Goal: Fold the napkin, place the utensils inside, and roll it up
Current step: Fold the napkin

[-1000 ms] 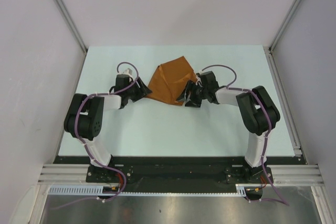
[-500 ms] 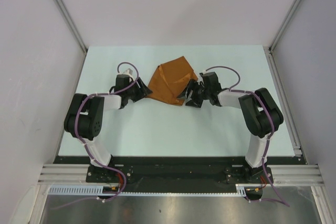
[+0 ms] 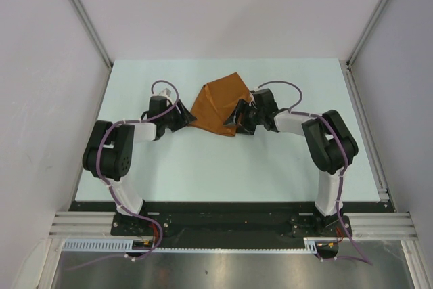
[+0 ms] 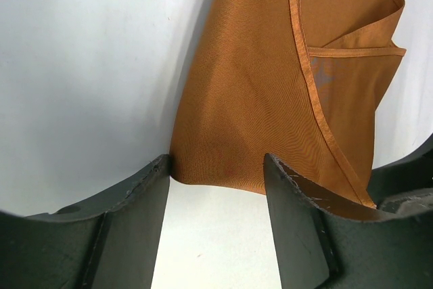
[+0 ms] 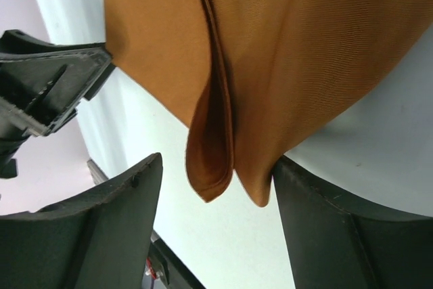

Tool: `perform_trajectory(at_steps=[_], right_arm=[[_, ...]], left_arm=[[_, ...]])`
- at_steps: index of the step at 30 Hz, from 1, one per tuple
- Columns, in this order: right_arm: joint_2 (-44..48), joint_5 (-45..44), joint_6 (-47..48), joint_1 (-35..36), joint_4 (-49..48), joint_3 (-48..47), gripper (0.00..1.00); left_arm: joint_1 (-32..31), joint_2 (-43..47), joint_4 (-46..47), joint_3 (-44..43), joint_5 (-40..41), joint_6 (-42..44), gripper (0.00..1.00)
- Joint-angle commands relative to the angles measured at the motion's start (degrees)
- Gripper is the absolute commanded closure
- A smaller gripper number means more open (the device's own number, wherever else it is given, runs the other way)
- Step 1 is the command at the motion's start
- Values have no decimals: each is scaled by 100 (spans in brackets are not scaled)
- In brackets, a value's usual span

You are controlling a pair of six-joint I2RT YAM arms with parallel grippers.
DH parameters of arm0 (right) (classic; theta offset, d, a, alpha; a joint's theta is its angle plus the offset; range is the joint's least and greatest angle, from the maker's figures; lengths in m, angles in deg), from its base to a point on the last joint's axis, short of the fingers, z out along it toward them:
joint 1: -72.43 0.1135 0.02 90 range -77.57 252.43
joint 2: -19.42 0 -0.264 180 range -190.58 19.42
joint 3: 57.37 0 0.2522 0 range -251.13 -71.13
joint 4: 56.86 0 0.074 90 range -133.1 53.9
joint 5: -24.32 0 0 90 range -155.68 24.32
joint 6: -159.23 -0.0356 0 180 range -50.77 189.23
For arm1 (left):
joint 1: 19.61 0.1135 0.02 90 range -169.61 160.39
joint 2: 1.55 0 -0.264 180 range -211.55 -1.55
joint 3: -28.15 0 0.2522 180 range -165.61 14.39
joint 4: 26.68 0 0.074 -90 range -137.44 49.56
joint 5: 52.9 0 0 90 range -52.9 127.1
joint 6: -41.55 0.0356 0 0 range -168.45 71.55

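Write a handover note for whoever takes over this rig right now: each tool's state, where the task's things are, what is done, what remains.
Left tool: open, jaws astride the napkin's left corner, not pinching.
Right tool: open, a doubled napkin corner between its jaws.
Napkin: on the table, partly folded, uneven.
Utensils: none in view.
Done: first fold begun.
Left: tidy the fold, add utensils, roll up.

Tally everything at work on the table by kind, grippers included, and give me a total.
Cloth: 1, the napkin
Grippers: 2, the left gripper and the right gripper
Total: 3
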Motion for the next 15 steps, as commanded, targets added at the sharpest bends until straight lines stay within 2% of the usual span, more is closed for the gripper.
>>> perform_trajectory(at_steps=[1,8,15], right_arm=[[-89,-280,200,55,390,-249,31],[-168,-403,244,72,564,-266,42],[-194,-543,288,90,663,-258,60]], left_arm=[[-20,-20,-41,-7,-133,-16,37],[-11,-38,-23,-7,-159,-17,37],[-20,-29,3,20,-168,-17,37]])
